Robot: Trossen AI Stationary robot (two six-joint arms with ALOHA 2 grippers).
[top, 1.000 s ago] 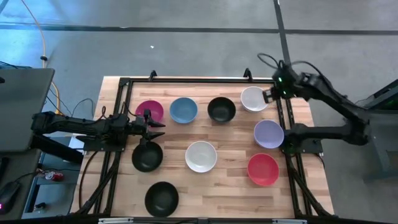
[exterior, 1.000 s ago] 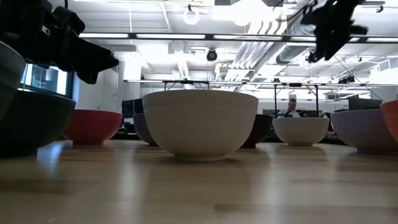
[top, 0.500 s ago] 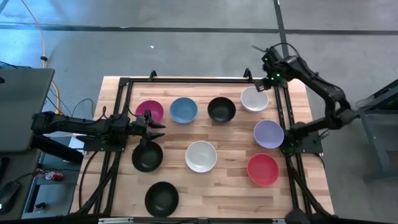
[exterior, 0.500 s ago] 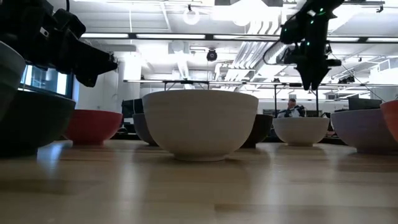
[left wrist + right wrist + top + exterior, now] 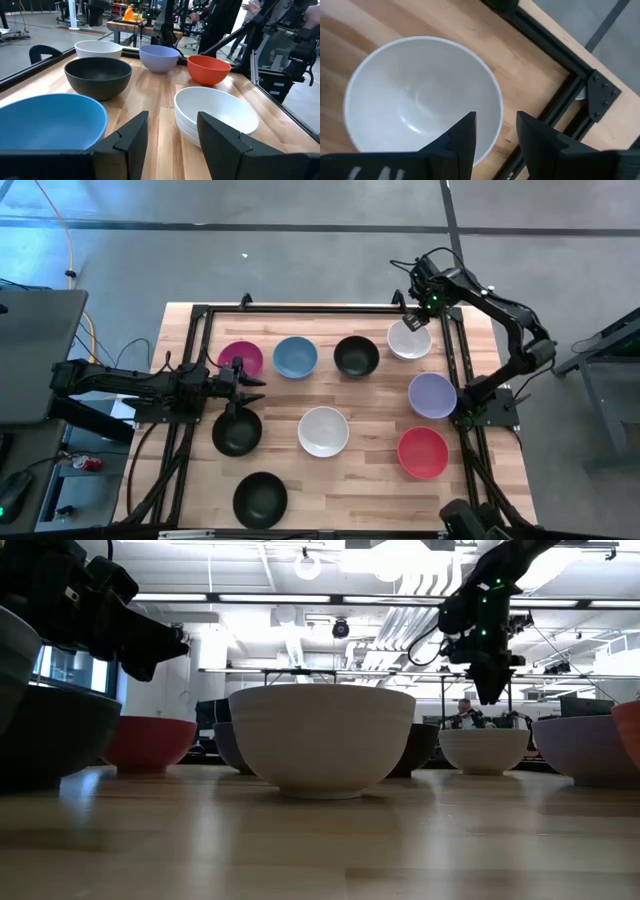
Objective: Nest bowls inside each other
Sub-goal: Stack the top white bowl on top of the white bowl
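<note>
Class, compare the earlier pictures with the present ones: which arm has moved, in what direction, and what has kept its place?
The right gripper came down from over the table's right side to above the rim of the far white bowl, its fingers open and holding nothing. The left gripper stayed open between the magenta bowl and a black bowl. No bowl moved.

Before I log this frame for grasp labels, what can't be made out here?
- Low view: the central white bowl hides most of the bowls behind it.
- Right wrist view: whether the right gripper touches the corner white bowl's rim; no side angle.
- High view: the left gripper is too small to show its opening.
- Left wrist view: the blue bowl is cut off by the edge.
</note>
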